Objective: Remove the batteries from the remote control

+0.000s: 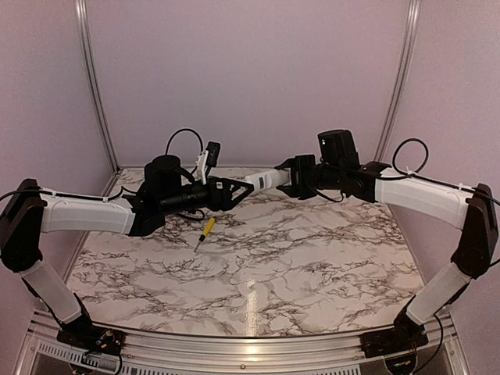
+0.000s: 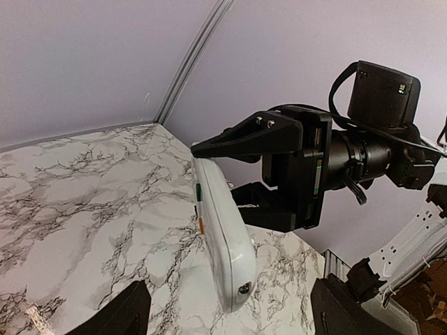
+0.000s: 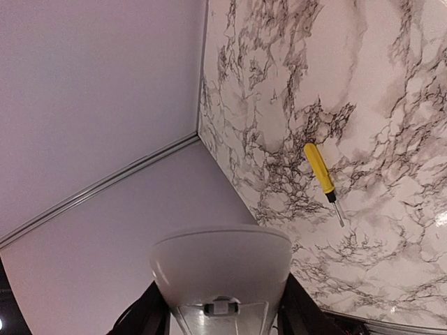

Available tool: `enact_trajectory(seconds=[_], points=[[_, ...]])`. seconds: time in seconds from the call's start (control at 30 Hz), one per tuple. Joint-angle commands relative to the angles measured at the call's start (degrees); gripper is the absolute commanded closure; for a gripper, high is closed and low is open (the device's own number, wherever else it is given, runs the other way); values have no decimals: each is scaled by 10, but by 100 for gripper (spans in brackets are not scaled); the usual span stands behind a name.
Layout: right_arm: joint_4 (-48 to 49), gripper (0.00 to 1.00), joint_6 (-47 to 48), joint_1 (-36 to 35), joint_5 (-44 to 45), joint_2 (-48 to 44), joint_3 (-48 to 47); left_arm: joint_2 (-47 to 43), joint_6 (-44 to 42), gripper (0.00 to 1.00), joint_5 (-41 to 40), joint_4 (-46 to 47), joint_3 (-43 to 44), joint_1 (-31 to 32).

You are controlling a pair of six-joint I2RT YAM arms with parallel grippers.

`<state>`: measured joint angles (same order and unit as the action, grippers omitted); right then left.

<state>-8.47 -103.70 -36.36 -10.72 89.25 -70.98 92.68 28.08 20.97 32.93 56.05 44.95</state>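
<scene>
The remote control [image 1: 264, 179] is a slim white bar held in the air above the far middle of the table. My right gripper [image 1: 291, 178] is shut on its right end. In the right wrist view the remote control [image 3: 221, 269] fills the space between the two black fingers [image 3: 149, 315]. My left gripper [image 1: 241, 190] is open at the remote's free left end. In the left wrist view that rounded end [image 2: 236, 283] hangs between my left gripper's [image 2: 234, 315] spread fingers [image 2: 119, 314] without touching either. The batteries are hidden.
A yellow-handled screwdriver [image 1: 205, 229] lies on the marble table [image 1: 312, 266], left of centre and below the left gripper; it also shows in the right wrist view [image 3: 320, 171]. Purple walls with metal corner rails [image 1: 95, 86] close in the back and sides.
</scene>
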Motion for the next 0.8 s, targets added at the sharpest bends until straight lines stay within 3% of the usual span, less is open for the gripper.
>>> enact_trajectory(seconds=[0.0, 0.63, 0.77], points=[[7, 86, -24, -10, 23, 7, -30, 20, -1, 18, 9, 24, 31, 6], [5, 86, -16, -13, 7, 9, -37, 68, 2, 43, -15, -11, 84, 18], [4, 86, -14, -13, 4, 8, -37, 74, 1, 45, -28, -16, 96, 22]])
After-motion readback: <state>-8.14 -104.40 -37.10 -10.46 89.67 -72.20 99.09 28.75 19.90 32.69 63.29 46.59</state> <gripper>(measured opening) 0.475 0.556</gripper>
